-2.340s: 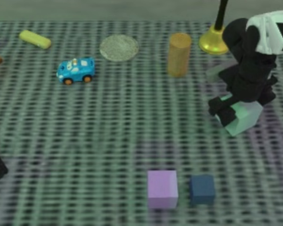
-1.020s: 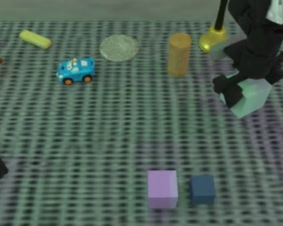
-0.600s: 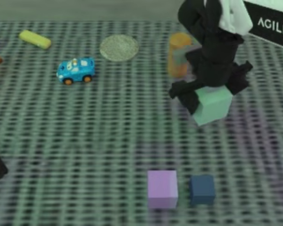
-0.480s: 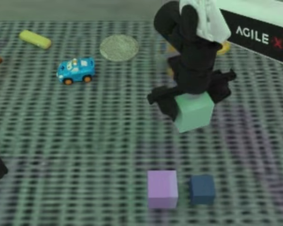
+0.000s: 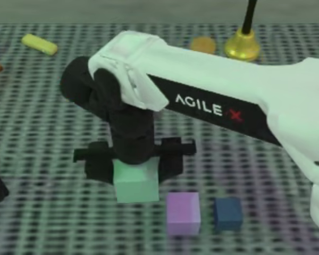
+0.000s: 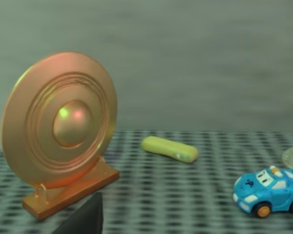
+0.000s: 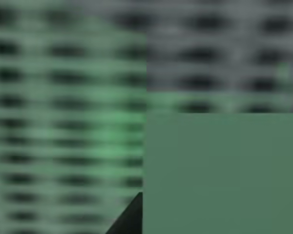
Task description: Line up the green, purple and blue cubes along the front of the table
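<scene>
green cube (image 5: 136,183) | right jaws (image 5: 134,164) clamped on it, just left of purple cube (image 5: 183,213) | extending the row

A pale mint-green cube (image 5: 136,183) is held above the table; a lilac cube (image 5: 183,213) and a navy cube (image 5: 227,213) sit on the table (image 5: 42,133) with its grey-green weave of dark and light dashes
</scene>
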Robot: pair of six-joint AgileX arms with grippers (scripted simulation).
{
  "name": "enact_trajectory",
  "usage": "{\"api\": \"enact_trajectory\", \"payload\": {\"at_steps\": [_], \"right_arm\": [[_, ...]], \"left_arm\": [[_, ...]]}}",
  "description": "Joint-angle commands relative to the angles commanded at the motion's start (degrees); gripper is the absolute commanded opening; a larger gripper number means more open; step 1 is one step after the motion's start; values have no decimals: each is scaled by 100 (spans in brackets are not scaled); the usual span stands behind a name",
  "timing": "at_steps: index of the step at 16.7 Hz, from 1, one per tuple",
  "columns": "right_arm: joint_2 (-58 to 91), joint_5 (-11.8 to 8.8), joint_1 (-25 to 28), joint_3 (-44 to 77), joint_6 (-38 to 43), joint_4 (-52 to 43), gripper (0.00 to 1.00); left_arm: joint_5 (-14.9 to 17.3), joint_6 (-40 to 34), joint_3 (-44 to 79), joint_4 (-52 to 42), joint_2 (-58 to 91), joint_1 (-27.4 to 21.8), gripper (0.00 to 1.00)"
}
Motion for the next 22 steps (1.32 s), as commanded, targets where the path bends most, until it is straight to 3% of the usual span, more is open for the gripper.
{"api": "enact_trajectory", "payload": {"at_steps": [5, 11, 17, 22], "right_arm": [[-37, 24, 568, 154, 817, -55, 0], [-27, 19, 555, 47, 809, 54, 0], [150, 22, 574, -901, 833, 1221, 0], [191, 27, 585, -1049, 837, 1376, 0]], "left_arm": [[0, 0, 0, 0, 0, 0, 100], [0, 0, 0, 0, 0, 0, 100], [0, 0, 0, 0, 0, 0, 100], [0, 0, 0, 0, 0, 0, 100]]}}
